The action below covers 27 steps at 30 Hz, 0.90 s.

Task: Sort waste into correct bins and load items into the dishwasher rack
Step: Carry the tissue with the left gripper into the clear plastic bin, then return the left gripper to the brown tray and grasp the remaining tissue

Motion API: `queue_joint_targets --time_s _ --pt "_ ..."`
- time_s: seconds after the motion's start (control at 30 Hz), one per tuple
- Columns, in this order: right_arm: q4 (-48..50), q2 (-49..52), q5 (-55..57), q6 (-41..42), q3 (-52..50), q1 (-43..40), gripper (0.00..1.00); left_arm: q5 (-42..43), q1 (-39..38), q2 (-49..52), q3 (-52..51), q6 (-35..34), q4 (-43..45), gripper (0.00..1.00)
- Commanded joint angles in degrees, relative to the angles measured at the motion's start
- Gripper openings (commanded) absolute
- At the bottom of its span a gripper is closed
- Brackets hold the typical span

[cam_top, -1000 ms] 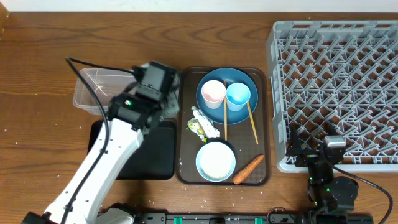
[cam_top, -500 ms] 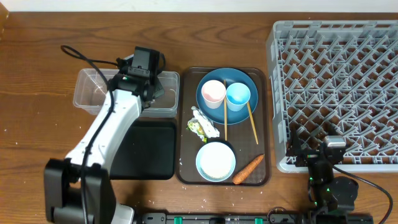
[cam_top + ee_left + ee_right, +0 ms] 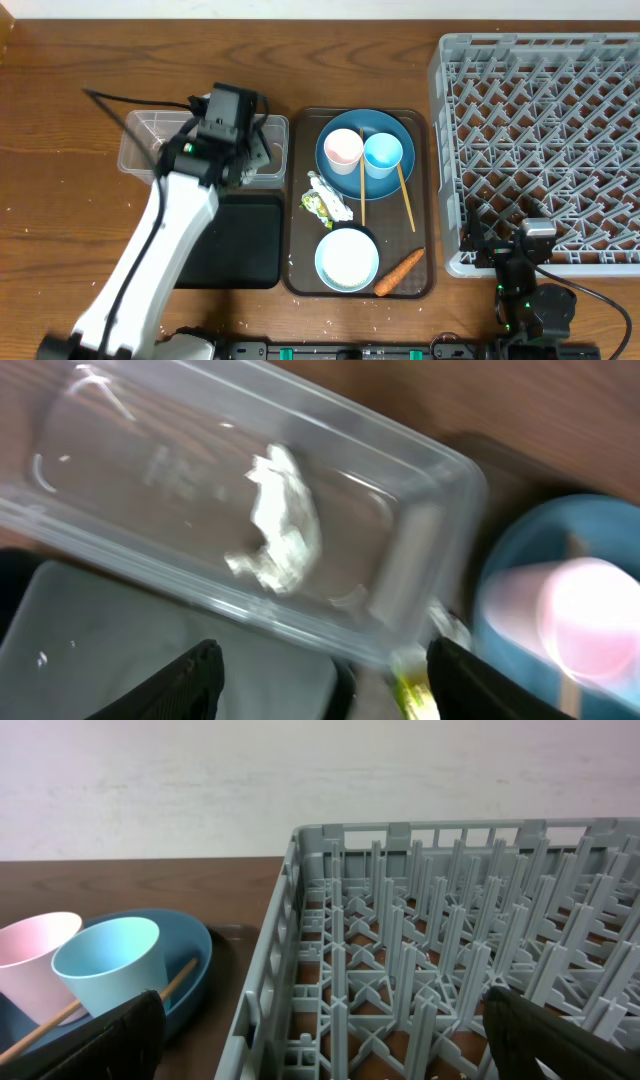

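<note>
Waste and tableware lie across a wooden table [image 3: 60, 80] between two arms. Nearest the robot, the right gripper [image 3: 322, 1003] hovers just inside the near edge of the rack [image 3: 540, 150], fingers spread wide with nothing between them.

On the brown tray [image 3: 298, 250] at centre, a carrot [image 3: 400, 272] lies in the near right corner, just beside a white bowl [image 3: 347, 258]. Left of the brown tray and close against it is the black tray [image 3: 245, 250], partly hidden by the white link of the left arm [image 3: 170, 240].

Farther up the brown tray, crumpled paper [image 3: 328, 198] with a green-yellow wrapper rests by the near rim of the plate [image 3: 365, 120]. Two chopsticks [image 3: 408, 205] run from the plate down onto the brown tray. The pink cup [image 3: 343, 148] and blue cup [image 3: 383, 153] stand upright side by side on the plate; whether they touch cannot be told.

Beyond the black tray, the left gripper [image 3: 322, 660] hovers over the right half of the tub [image 3: 135, 165], jaws parted and empty. A white scrap [image 3: 280, 525] lies on the tub's floor, clear of the fingers. The rack fills the right side of the table, back to the far edge.
</note>
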Motion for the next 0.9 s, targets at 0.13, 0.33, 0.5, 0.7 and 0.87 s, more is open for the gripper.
queue_joint_targets --time_s 0.13,0.33,0.5,0.7,0.87 --pt "-0.1 -0.3 -0.1 0.1 -0.1 -0.2 0.99 5.2 -9.3 -2.3 0.4 0.9 -7.0 0.67" --pt "-0.1 -0.3 -0.1 0.1 -0.1 -0.2 0.99 5.2 -16.3 1.6 -2.9 0.2 -4.0 0.67" --pt "-0.1 -0.3 -0.1 0.1 -0.1 -0.2 0.99 5.2 -18.7 7.0 -2.9 0.2 -1.9 0.67" --pt "-0.1 -0.3 -0.1 0.1 -0.1 -0.2 0.99 5.2 -18.9 11.8 -2.9 -1.0 -0.4 0.68" --pt "-0.1 -0.3 -0.1 0.1 -0.1 -0.2 0.99 7.2 -18.9 12.6 -2.9 -2.1 -0.7 0.69"
